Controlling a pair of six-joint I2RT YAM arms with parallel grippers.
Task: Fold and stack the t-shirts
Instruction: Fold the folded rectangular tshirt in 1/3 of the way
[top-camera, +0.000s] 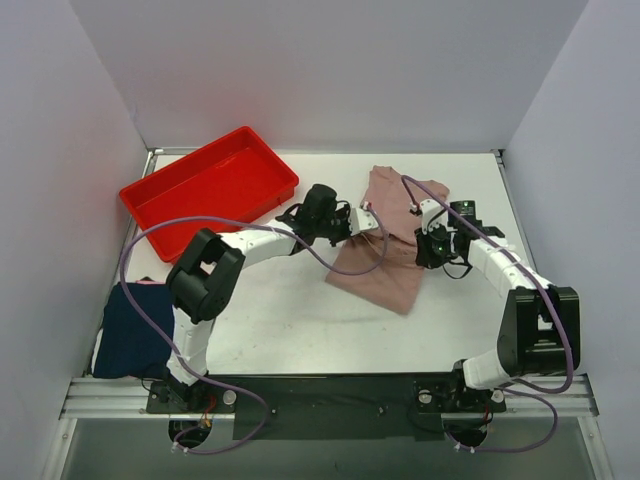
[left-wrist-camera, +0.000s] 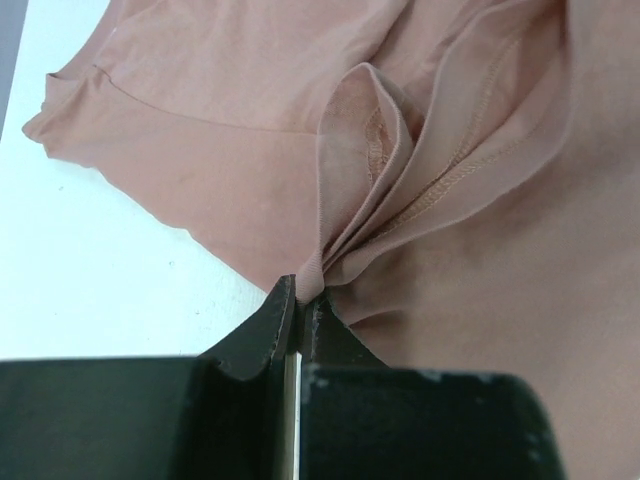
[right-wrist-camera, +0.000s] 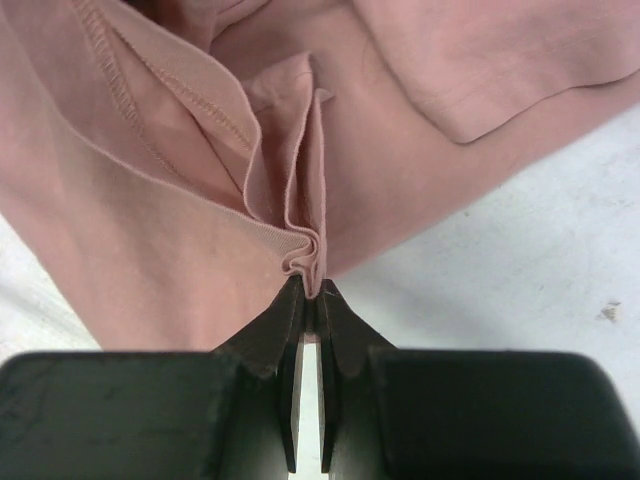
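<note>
The dusty-pink t-shirt (top-camera: 385, 255) lies crumpled in the middle right of the table. My left gripper (top-camera: 368, 220) is shut on a bunched fold at its left edge; the pinched pink cloth (left-wrist-camera: 330, 262) shows between the black fingers in the left wrist view. My right gripper (top-camera: 428, 247) is shut on a bunched fold at the shirt's right side; the gathered pink hem (right-wrist-camera: 305, 250) sits in the fingertips in the right wrist view. The navy blue t-shirt (top-camera: 132, 330) lies folded at the table's near left corner, away from both grippers.
A red plastic tray (top-camera: 210, 185) stands at the back left. White walls enclose the table on three sides. Purple cables loop along both arms over the table.
</note>
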